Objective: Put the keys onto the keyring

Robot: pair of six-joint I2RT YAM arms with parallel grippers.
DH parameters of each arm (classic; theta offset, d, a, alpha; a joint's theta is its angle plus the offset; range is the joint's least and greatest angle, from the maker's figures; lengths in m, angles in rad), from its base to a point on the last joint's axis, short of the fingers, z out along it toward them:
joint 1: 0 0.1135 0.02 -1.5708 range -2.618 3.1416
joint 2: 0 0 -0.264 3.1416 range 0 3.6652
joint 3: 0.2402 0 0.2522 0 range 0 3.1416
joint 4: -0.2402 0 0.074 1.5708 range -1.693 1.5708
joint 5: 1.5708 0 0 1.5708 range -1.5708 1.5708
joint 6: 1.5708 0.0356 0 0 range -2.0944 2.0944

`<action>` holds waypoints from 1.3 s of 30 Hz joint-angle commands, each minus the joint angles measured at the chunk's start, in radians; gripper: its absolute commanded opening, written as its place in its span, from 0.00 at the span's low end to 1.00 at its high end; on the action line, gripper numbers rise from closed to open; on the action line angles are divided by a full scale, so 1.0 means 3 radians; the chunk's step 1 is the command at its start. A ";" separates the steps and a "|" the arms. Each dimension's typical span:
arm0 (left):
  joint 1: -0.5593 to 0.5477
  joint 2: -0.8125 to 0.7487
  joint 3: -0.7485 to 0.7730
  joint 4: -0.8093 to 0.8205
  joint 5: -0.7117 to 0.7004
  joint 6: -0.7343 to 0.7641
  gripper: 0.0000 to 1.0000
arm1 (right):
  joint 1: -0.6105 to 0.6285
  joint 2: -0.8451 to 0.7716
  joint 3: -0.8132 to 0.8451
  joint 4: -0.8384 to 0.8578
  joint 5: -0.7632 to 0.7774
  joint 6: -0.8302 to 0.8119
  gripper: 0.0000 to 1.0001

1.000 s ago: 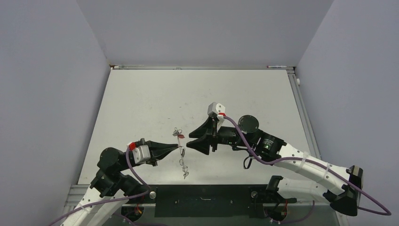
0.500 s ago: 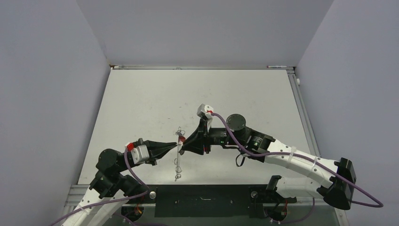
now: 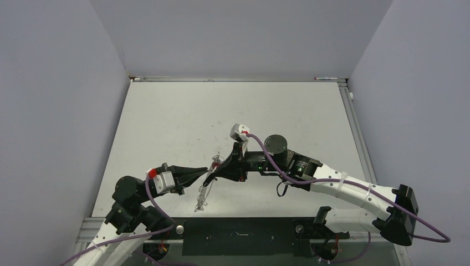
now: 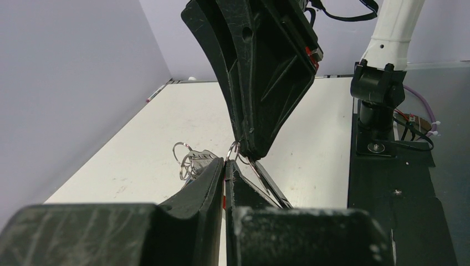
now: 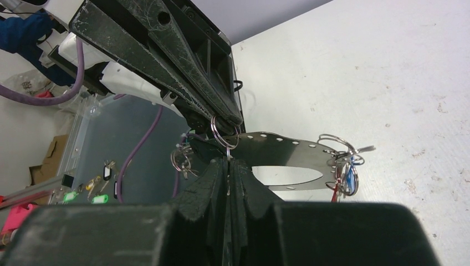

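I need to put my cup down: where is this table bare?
The far half of the table, up to the back wall, is bare, as is the strip along the left wall. Crowded: the front middle, where the left gripper and right gripper meet tip to tip on the keyring and keys.

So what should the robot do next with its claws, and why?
Probably keep the left claw still and gently pull the right claw away a little. Both claws are shut, tip to tip, seemingly pinching the silver ring, with the keys dangling, so a small tug may open a gap.
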 commanded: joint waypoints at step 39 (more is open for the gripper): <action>0.0027 -0.0145 0.0036 0.0246 0.0051 -0.0059 0.00 | -0.0069 0.0220 0.0486 -0.0198 -0.0029 -0.0017 0.05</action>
